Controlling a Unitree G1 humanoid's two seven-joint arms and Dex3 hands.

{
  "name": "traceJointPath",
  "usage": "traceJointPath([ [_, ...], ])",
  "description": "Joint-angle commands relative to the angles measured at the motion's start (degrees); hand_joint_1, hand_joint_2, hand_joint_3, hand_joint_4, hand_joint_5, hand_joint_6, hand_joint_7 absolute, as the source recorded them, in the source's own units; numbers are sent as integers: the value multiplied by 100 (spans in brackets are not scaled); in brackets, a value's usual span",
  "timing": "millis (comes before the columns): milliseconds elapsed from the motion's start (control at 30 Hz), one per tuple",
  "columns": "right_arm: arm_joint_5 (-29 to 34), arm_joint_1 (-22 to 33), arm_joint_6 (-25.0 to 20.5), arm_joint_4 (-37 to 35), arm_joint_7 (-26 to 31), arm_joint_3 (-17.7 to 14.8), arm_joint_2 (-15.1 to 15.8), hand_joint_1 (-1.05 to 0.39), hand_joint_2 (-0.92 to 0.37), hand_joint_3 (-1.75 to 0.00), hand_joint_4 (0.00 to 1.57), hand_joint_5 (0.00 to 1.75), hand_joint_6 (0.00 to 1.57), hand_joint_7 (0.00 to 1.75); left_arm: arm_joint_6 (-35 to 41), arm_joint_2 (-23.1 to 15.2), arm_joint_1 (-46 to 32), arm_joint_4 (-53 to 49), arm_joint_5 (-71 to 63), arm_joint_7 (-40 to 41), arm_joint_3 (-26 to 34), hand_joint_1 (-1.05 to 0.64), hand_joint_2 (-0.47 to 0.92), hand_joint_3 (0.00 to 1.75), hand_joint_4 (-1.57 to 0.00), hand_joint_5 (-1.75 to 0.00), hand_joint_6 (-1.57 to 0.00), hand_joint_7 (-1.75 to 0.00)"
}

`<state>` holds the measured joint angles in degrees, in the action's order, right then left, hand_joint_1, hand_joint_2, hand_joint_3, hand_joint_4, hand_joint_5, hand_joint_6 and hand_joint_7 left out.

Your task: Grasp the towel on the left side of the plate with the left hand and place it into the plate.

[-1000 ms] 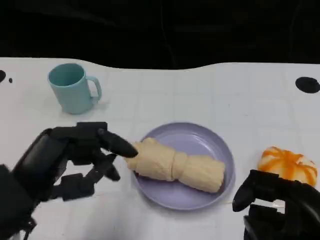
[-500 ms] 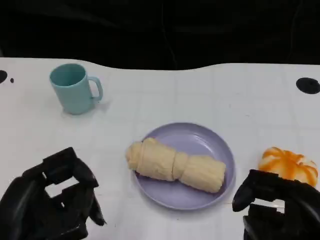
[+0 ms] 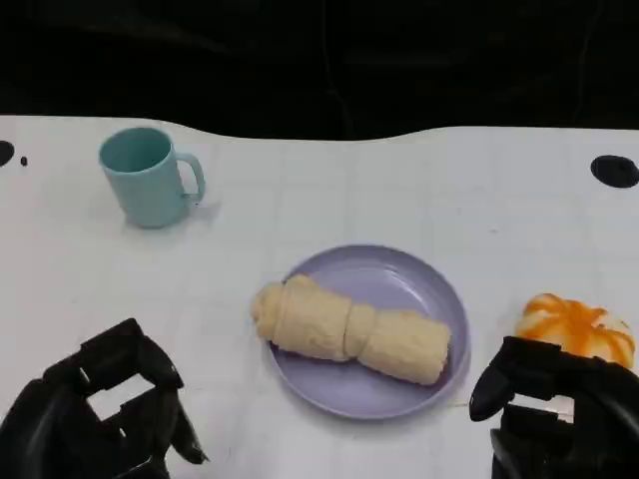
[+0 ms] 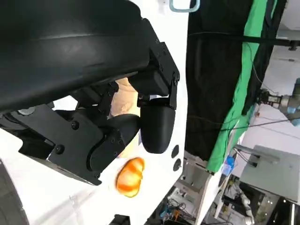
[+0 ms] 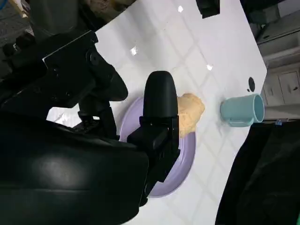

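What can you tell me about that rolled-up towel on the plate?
The towel is a pale cream, fluffy-looking cloth rolled into a thick log, pinched in near its middle as if tied or tucked. It lies on its side, slanted across the purple plate, and one end sticks out over the plate's left rim. Apart from the plate, nothing touches it: the left robot hand is off to the lower left, apart from it and holding nothing.
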<state>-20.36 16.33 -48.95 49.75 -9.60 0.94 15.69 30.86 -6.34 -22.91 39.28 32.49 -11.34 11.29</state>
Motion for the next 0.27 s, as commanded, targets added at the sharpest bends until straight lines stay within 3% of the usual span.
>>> traceJointPath([
  [33,86,7,60,-22,7,-8,85,3,-58,-117,64,175,60,153,-107,-85,36,-117,5,-58,-34,-9,52,126,-83,-174,-77,-157],
  [267,105,2,91,-21,14,32,45,3,-57,-117,65,175,60,154,-160,-151,36,-139,-32,-36,-36,-9,54,122,-83,-174,-77,-154],
])
